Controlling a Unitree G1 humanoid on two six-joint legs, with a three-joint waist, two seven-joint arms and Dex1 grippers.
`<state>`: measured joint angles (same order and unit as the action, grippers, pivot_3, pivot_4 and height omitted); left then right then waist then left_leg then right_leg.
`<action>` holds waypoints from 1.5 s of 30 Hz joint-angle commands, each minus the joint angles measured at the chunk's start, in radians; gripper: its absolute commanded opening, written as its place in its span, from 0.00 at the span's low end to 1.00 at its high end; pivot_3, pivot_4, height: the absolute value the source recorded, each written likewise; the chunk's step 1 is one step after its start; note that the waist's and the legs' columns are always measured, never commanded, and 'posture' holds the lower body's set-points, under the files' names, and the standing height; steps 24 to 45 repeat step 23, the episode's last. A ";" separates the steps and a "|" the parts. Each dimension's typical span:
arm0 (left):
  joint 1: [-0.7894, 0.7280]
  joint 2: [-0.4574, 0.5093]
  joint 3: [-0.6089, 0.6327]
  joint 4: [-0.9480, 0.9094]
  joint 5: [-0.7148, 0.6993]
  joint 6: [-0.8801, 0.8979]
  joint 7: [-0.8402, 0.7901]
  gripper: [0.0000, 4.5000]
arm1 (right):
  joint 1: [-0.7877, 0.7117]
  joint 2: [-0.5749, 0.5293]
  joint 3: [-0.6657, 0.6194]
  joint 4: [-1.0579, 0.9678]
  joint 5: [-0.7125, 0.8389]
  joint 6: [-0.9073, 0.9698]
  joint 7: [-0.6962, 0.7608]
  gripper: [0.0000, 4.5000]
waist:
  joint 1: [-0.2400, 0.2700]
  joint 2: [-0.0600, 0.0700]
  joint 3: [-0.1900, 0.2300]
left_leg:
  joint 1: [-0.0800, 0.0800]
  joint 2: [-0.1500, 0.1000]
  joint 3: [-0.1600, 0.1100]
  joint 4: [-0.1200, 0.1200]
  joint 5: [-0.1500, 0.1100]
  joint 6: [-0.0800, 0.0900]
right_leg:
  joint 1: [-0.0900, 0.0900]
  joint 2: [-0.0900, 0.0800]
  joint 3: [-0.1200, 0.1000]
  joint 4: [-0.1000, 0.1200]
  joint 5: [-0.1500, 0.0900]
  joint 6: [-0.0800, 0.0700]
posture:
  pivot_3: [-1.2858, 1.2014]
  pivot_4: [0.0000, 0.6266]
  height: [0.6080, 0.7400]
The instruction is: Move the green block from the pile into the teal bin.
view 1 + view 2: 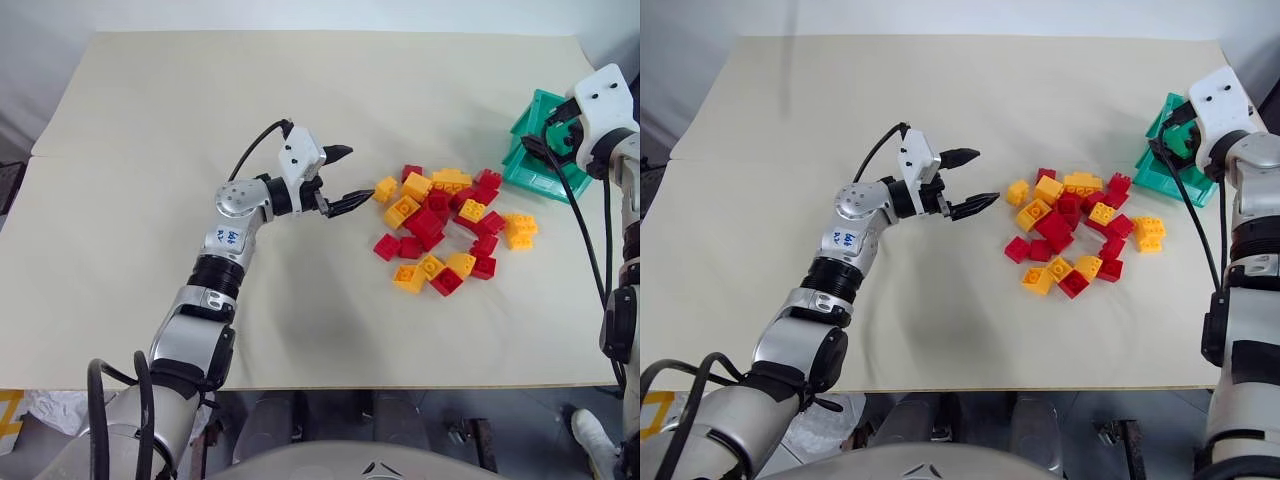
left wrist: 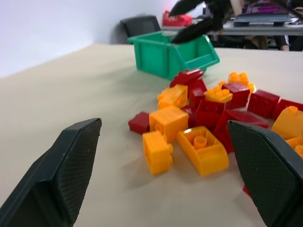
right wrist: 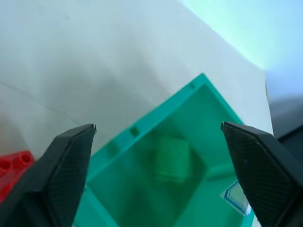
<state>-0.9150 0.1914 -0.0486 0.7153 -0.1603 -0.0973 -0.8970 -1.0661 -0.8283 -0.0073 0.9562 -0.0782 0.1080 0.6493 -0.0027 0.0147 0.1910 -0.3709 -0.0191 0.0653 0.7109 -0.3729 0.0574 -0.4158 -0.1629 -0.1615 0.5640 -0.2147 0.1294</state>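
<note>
left gripper jaws spread, empty, at the near edge of the pile on the table | right gripper jaws wide, over the teal bin | green block already sits inside it | small pale-green brick, looks light, rigid, a bit slick, so pinch its flat sides

Lighting: bright, even, overhead; soft shadows lay under the left arm on the table. Right wrist view: washed-out glare, green block blurred.
</note>
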 commanded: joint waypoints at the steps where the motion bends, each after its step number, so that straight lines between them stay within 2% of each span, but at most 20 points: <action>1: 0.031 0.035 0.022 -0.086 -0.041 0.025 -0.047 1.00 | 0.057 -0.046 -0.052 -0.154 0.058 0.032 0.072 0.99 | 0.001 0.000 0.000 | 0.000 0.000 0.000 0.000 0.000 0.000 | 0.000 0.000 0.000 0.000 0.000 0.000 | 0.52 0.24 1.00; 3: 0.076 0.065 0.042 -0.148 -0.081 0.039 -0.090 1.00 | 0.166 -0.070 -0.083 -0.308 0.121 0.078 0.159 0.99 | 0.004 0.000 0.000 | 0.000 0.000 -0.001 0.000 0.000 0.000 | 0.000 0.000 0.000 0.000 0.000 0.000 | 0.52 0.24 1.00; 9: 0.232 0.199 0.097 -0.329 -0.166 0.144 -0.170 1.00 | 0.621 -0.153 -0.264 -0.760 0.384 0.101 0.464 0.99 | 0.011 0.001 0.000 | 0.000 0.000 -0.001 0.000 0.000 0.000 | 0.000 0.000 0.000 -0.002 0.000 0.000 | 0.52 0.24 1.00; 13: 0.369 0.324 0.177 -0.412 -0.233 0.141 -0.255 1.00 | 0.825 -0.166 -0.388 -0.779 0.492 0.044 0.616 0.99 | 0.013 0.001 0.000 | 0.002 0.000 -0.001 0.003 0.000 0.000 | 0.002 0.000 0.001 0.000 0.001 0.001 | 0.52 0.24 1.00; 15: 0.418 0.365 0.209 -0.431 -0.263 0.143 -0.282 1.00 | 0.881 -0.183 -0.399 -0.763 0.497 0.016 0.670 0.99 | 0.011 0.001 0.000 | 0.004 0.001 -0.001 0.003 -0.001 -0.001 | 0.004 0.000 0.001 0.000 0.001 0.001 | 0.52 0.24 1.00; 17: 0.453 0.391 0.227 -0.440 -0.270 0.140 -0.290 1.00 | 0.909 -0.185 -0.406 -0.739 0.472 -0.060 0.680 0.99 | 0.006 0.001 0.000 | 0.005 0.001 -0.001 0.004 -0.001 -0.001 | 0.004 0.000 0.002 0.002 0.001 0.000 | 0.52 0.24 1.00; 23: 0.517 0.445 0.266 -0.468 -0.291 0.166 -0.298 1.00 | 0.958 -0.194 -0.406 -0.697 0.453 -0.090 0.671 0.99 | 0.007 0.001 0.000 | 0.007 0.000 -0.001 0.005 -0.001 -0.001 | 0.004 -0.002 0.003 0.005 0.002 -0.001 | 0.52 0.24 1.00; 45: 0.517 0.445 0.266 -0.468 -0.291 0.166 -0.298 1.00 | 0.958 -0.194 -0.406 -0.697 0.453 -0.090 0.671 0.99 | 0.007 0.001 0.000 | 0.007 0.000 -0.001 0.005 -0.001 -0.001 | 0.004 -0.002 0.003 0.005 0.002 -0.001 | 0.52 0.24 1.00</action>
